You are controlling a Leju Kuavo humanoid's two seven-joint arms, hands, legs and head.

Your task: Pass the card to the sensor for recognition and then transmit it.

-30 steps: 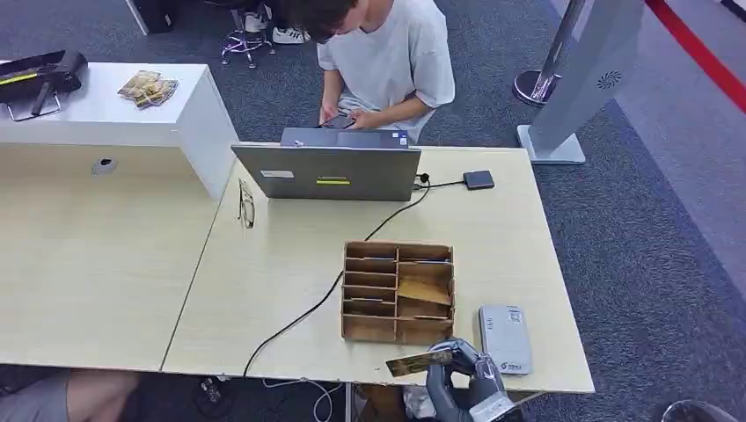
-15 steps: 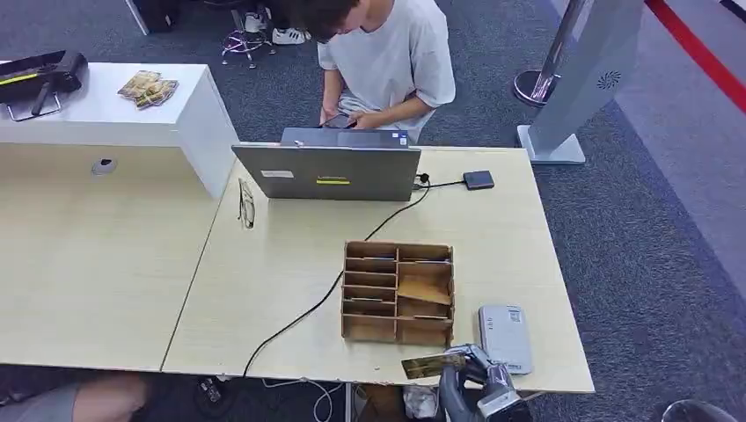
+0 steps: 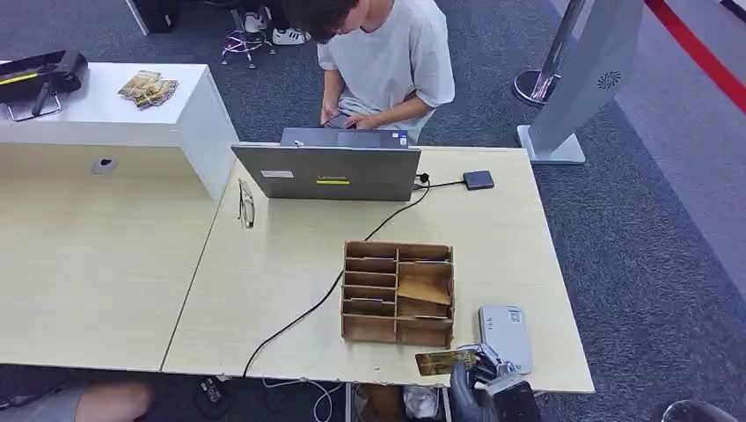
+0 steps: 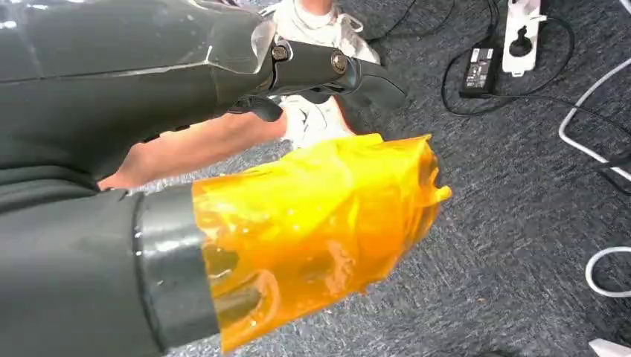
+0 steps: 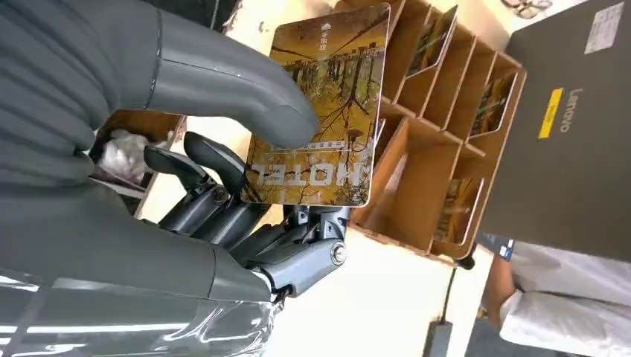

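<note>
My right hand is at the table's near edge and pinches a golden card between thumb and fingers. In the right wrist view the card shows a tree picture and the word HOTEL, with my thumb pressed on its face. The grey-white sensor lies flat on the table just right of the card, beside the hand. My left hand hangs over the floor, its thumb wrapped in orange film, fingers spread and holding nothing.
A wooden divided card box stands just left of the sensor, with cards in several slots. Behind it are a grey laptop, a black cable and a seated person. The table's right edge is close.
My right hand has carried the card to the right along the table's near edge, closer to the sensor. The box, the laptop and the sensor stay put.
</note>
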